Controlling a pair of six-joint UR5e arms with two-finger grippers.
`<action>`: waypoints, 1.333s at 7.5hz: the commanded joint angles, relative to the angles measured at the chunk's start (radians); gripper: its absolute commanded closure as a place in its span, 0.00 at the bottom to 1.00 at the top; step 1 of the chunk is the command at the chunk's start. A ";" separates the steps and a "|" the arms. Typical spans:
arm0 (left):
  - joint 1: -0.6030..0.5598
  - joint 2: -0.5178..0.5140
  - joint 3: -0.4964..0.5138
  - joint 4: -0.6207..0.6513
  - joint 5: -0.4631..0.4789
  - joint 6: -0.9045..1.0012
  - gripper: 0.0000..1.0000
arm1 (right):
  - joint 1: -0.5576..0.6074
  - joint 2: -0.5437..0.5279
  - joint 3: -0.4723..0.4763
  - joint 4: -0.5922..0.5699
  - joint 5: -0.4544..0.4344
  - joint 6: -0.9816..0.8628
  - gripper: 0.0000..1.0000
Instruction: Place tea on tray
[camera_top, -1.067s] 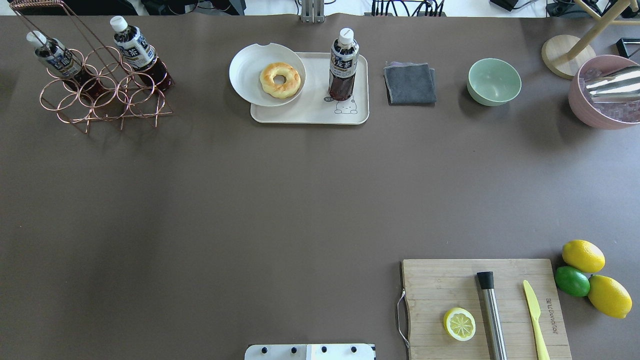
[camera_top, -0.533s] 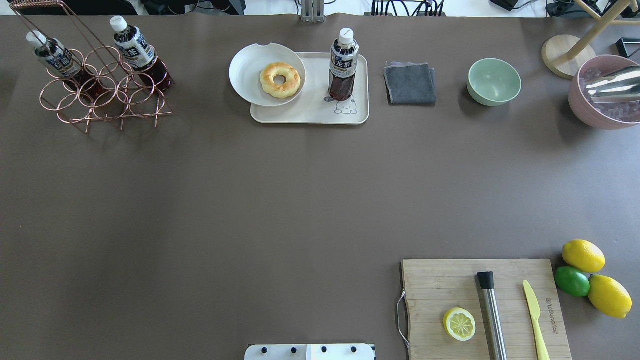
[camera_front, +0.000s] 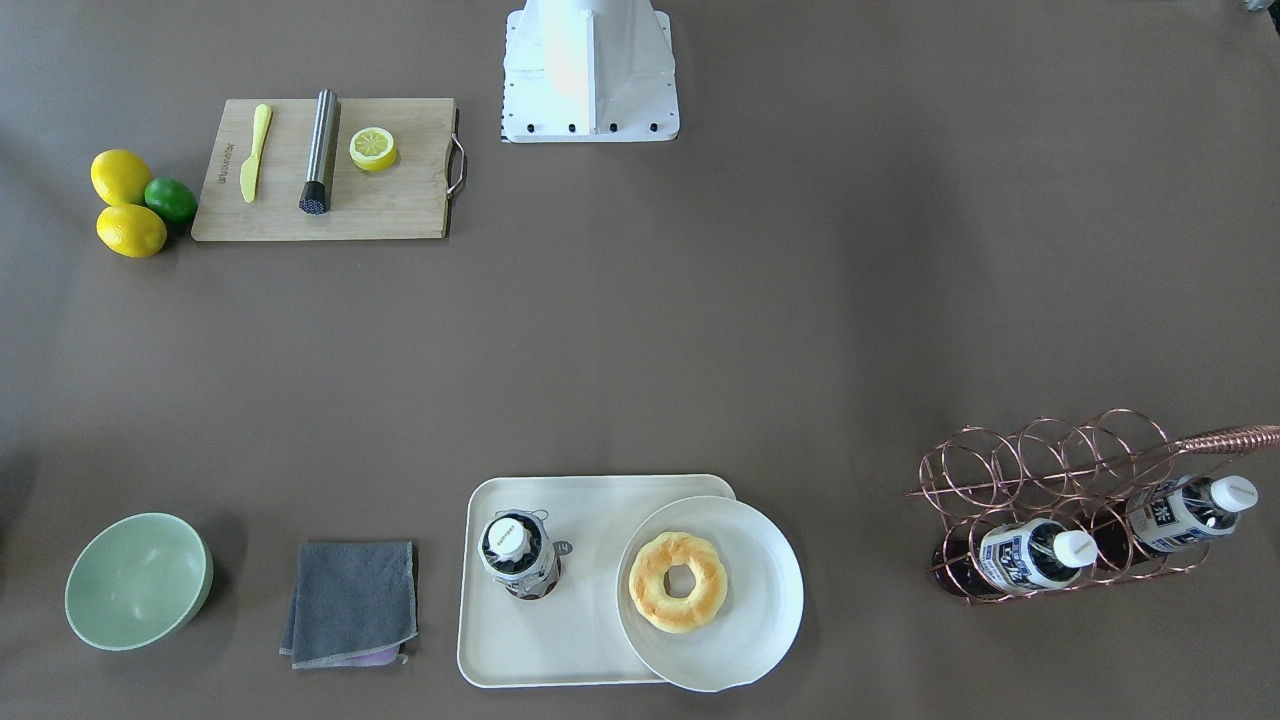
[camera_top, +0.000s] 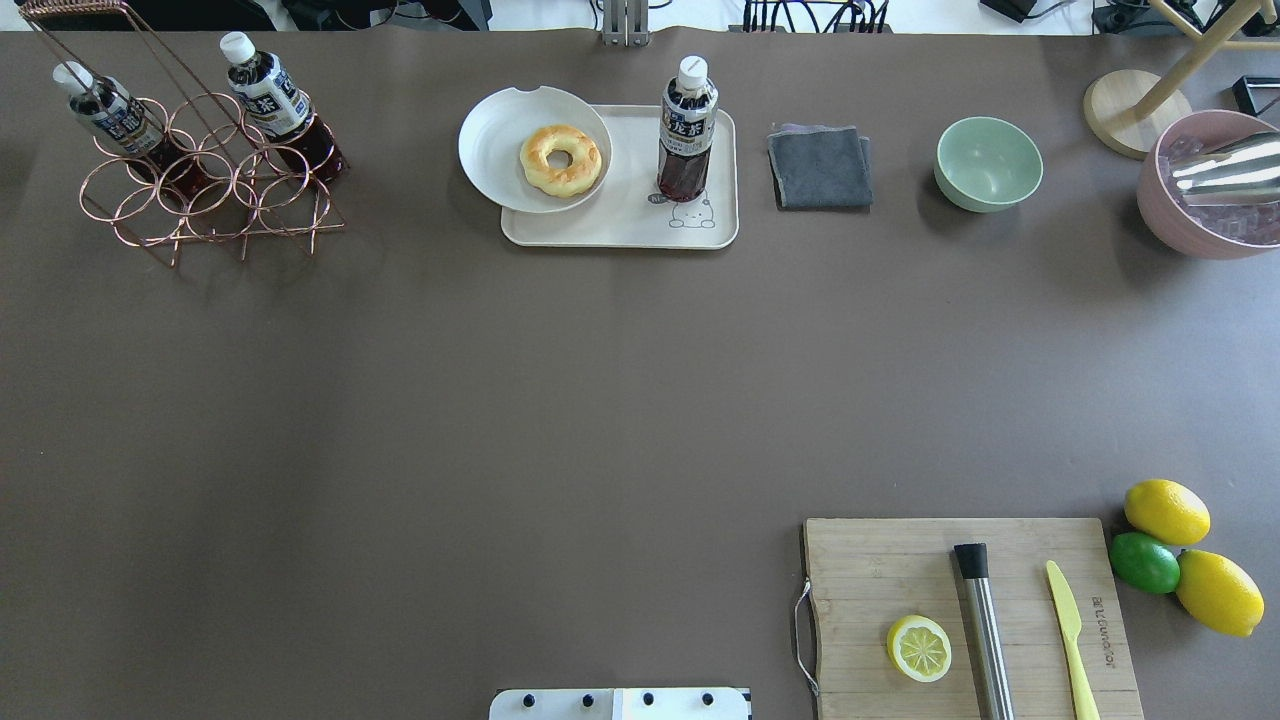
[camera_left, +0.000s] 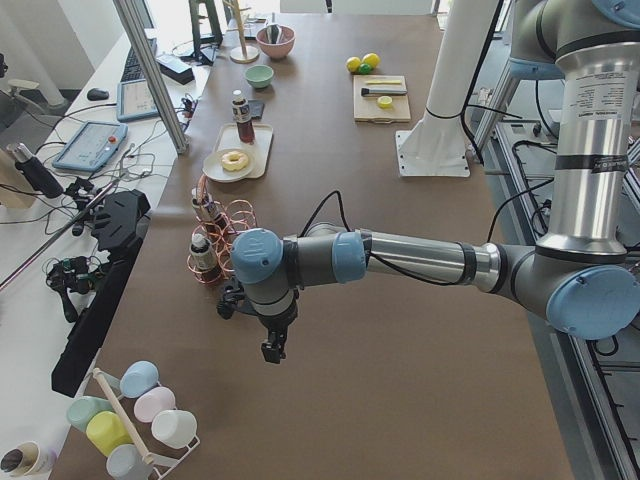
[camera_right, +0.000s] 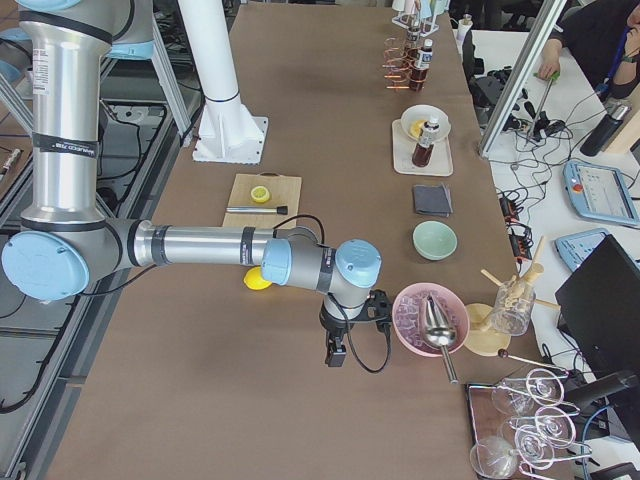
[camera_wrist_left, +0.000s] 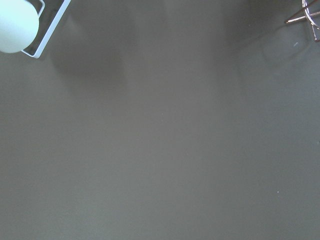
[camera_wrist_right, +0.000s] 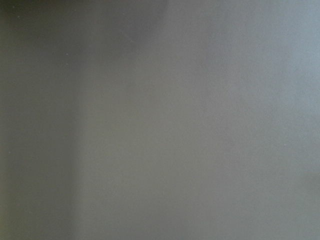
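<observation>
Brown table (camera_top: 500, 400) is nearly all that the wrist views give you, so read the arms from the side views. The left gripper (camera_left: 272, 352) hangs fingers-down over the table's left end, near the rack (camera_top: 210, 200), and no bottle hangs from it. You cannot tell from that view whether its fingers are wide or narrow. The right gripper (camera_right: 334, 355) hangs the same way at the other end, near the pink bowl (camera_right: 430, 320), also carrying nothing, and its opening cannot be read either. Both are well apart from the tea (camera_top: 687, 130), which stands upright on the tray (camera_top: 620, 232). It sits in the tray's right half, just behind the bear drawing and beside the plate (camera_top: 500, 160) that overlaps the tray's left end. Two more bottles (camera_top: 270, 100) lie in the rack. Against the overhead pictures from the last second, nothing has shifted: the tea keeps its spot and its upright stance, and no arm enters that view. You can take it that the placing is done and the bottle is standing steady on its own.
</observation>
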 joint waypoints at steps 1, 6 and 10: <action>0.010 0.042 0.012 0.003 0.005 -0.012 0.01 | 0.000 0.003 -0.003 -0.001 0.066 0.000 0.00; 0.019 0.076 0.038 0.003 0.009 -0.006 0.01 | 0.003 -0.008 0.003 -0.001 0.065 0.000 0.00; 0.018 0.076 0.036 0.005 0.008 -0.009 0.01 | 0.003 -0.006 0.007 0.001 0.065 0.000 0.00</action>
